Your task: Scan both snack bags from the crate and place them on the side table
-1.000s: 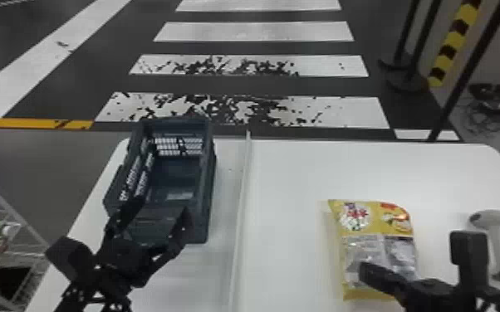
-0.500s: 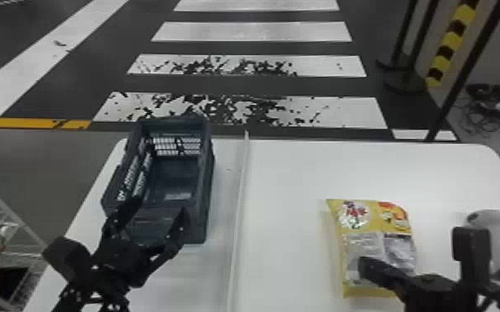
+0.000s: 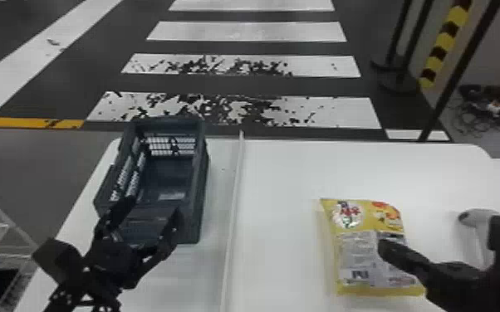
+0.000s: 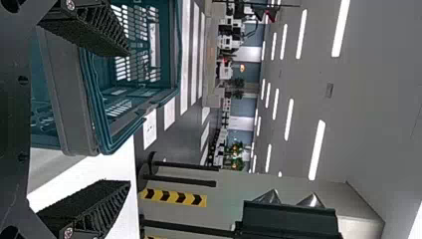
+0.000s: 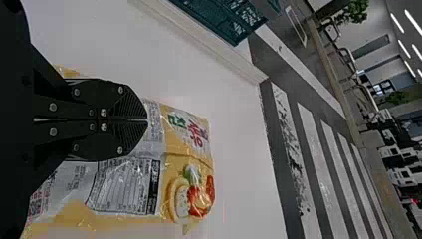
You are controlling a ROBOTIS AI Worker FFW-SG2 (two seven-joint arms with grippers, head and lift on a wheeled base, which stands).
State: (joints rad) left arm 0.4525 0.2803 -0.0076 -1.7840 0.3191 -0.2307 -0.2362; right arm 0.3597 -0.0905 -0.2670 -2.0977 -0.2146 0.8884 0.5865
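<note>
Snack bag: flat on the worktop, lower right of the head view, label side up. Its long axis runs up and down the frame, the far end leaning slightly left. Your right gripper is nearer. Its fingers are together with no visible hold on the bag; in the right wrist view the bag shows behind and past the tips. In the head view, those tips overlap its right side, so most of the bag lies to their left. Whether they touch it, you cannot tell. For any grasp, I judge you must open them first and set them across the short axis; closed tips could push or crease the bag. The scanner is just right of the bag. Well apart at left, beyond the strip, your left gripper stands wide open, holding nothing, at the near end of the crate.
</note>
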